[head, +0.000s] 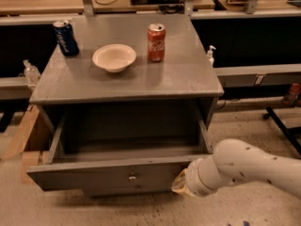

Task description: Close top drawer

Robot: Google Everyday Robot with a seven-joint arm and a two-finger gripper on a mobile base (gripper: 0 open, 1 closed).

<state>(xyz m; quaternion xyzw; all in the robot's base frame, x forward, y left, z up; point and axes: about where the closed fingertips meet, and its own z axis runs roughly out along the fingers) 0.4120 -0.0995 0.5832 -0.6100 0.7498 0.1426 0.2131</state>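
Observation:
The top drawer (113, 175) of the grey cabinet stands pulled out, about halfway, its inside empty. Its flat grey front panel has one small shiny knob (132, 177) at the centre. My white arm comes in from the lower right. My gripper (180, 185) sits at the right end of the drawer front, pressed against or just beside it; the wrist hides most of it.
On the cabinet top (178, 79) stand a blue can (65, 37), a white bowl (114, 58) and a red cola can (156, 42). A cardboard box (26, 140) sits on the floor at the left. Low shelves run behind. A black stand leg (282, 128) lies at the right.

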